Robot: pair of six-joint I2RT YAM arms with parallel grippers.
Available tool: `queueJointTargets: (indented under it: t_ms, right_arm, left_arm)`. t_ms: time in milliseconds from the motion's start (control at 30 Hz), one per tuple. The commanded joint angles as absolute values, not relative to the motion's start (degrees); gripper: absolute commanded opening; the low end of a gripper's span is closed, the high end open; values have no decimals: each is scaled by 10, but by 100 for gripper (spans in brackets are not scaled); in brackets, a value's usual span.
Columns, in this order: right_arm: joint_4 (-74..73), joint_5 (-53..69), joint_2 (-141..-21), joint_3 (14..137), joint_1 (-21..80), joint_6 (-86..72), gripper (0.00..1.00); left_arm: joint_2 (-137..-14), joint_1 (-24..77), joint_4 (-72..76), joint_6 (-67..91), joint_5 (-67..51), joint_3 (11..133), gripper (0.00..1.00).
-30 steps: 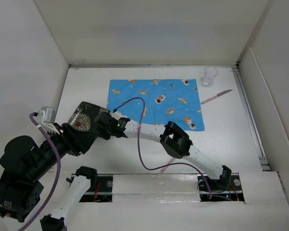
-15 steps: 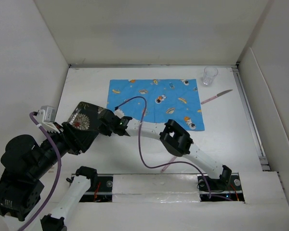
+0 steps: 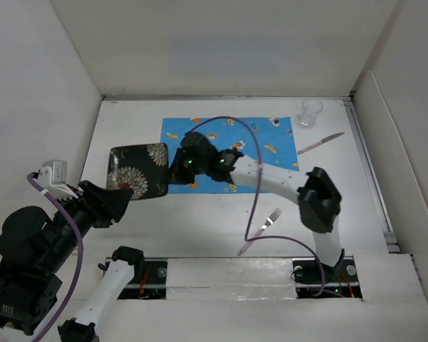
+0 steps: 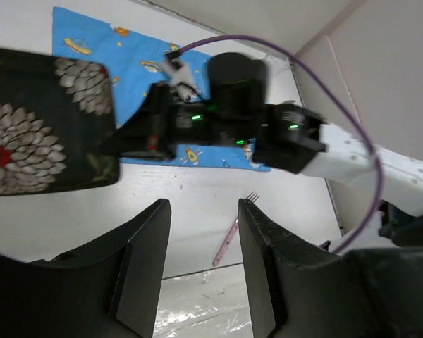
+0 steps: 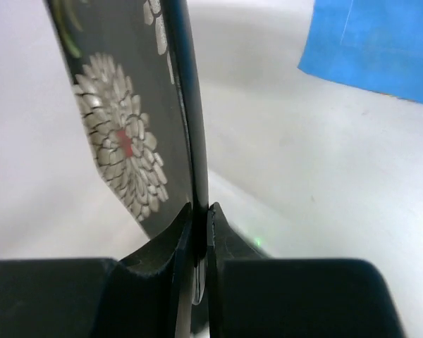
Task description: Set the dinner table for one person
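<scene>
A black square plate with white flower prints [image 3: 137,171] is over the left of the white dinner table [image 3: 328,206], just left of the blue placemat [image 3: 250,142]. My right gripper [image 3: 172,171] is shut on the plate's right rim; the right wrist view shows the rim [image 5: 187,105] pinched between the gripper [image 5: 201,211] jaws. My left gripper [image 3: 121,196] stands open and empty just below the plate's near-left corner. In the left wrist view the gripper [image 4: 204,208] frames the fork on the table, with the plate [image 4: 35,134] up and left.
A fork with a pink handle [image 3: 260,229] lies near the front edge, also seen as the fork [image 4: 229,236] between my left fingers. A clear glass [image 3: 310,112] and a pink-handled knife [image 3: 319,143] lie at the back right. White walls enclose the table.
My right gripper has shut on the plate's rim and carried it right toward the placemat, its elbow swinging right and uncovering the fork. The left arm has drawn back a little.
</scene>
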State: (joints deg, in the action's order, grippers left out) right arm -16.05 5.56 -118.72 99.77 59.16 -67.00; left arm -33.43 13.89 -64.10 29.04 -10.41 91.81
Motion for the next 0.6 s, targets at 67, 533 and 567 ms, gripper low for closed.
queueJointTargets:
  t_ms: [67, 533, 567]
  right_arm:
    - [-112, 175, -988, 903, 446, -549, 0]
    - [-127, 466, -1053, 856, 160, -395, 0]
    - [-125, 478, -1062, 859, 153, -395, 0]
  left_arm:
    - [-328, 142, -573, 324, -93, 861, 40]
    - [-504, 142, -329, 323, 12, 677, 30]
    - [-517, 142, -323, 323, 7, 671, 30]
